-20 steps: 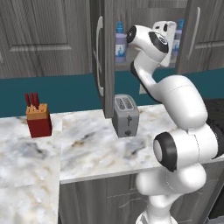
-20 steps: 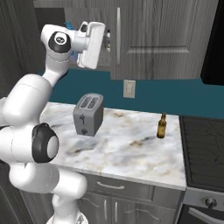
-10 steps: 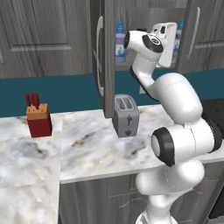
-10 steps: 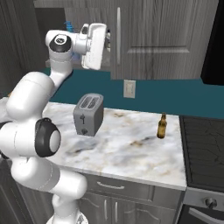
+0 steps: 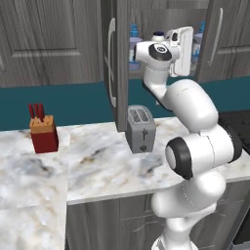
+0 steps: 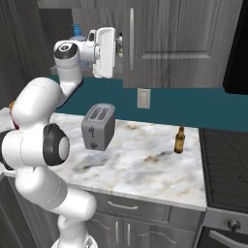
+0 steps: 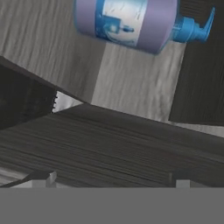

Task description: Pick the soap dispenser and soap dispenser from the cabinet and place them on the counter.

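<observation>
With the hand (image 7: 113,177) spread wide and empty just outside the cabinet (image 7: 131,144), and a dispenser (image 7: 131,19) on the shelf ahead, a careless reach risked toppling it.

Lavender soap dispensers (image 7: 131,22) inside open cabinet (image 5: 117,63)

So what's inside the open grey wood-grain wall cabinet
In the cabinet, one lavender soap dispenser with blue pump stands on the shelf. A second one shows partly, behind the arm. A white container with a dark blue cap shows between them.
</observation>
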